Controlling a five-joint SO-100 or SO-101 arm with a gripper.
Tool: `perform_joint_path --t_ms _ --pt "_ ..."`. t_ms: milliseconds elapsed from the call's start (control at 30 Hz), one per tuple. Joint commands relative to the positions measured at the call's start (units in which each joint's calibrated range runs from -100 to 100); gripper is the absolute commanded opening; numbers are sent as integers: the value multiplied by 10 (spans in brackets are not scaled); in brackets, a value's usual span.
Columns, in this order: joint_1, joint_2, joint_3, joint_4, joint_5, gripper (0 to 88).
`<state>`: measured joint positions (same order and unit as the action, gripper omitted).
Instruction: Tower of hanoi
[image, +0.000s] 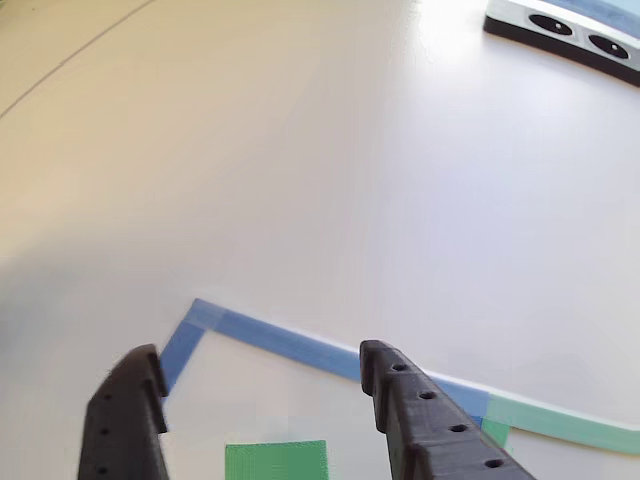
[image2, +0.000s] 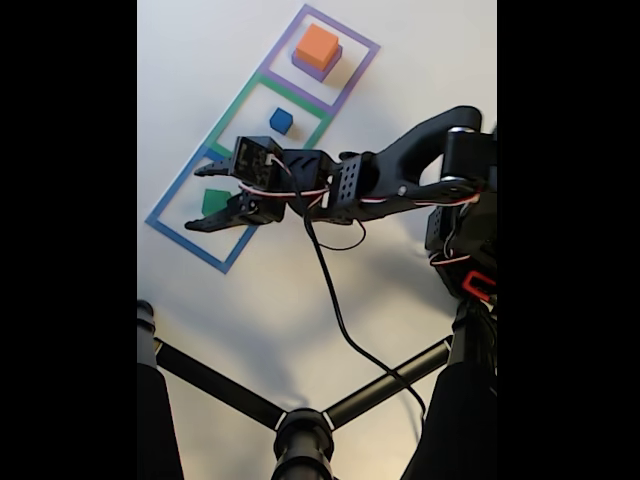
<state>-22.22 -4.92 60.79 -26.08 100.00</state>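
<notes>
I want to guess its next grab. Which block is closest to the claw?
The green block, in the blue tape square under the open gripper. The blue block and orange block sit farther away.

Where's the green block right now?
In the fixed view the green block sits inside the blue tape square, the nearest of the three outlines, just beneath the open end effector. The other view shows it between the fingers at the bottom edge.

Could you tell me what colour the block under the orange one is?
Purple block, clearest in the fixed view.

Open jaws hover over green block in blue outline.
</notes>
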Motion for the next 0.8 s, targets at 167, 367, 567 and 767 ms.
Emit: perform_joint_path --t_ms 167,367,567,767 --pt "87 -313 -30 392 0 0" --pt "162 -406 -203 758 0 0" --pt "239 -405 -456 1069 0 0" --pt "297 -405 -592 1226 0 0"
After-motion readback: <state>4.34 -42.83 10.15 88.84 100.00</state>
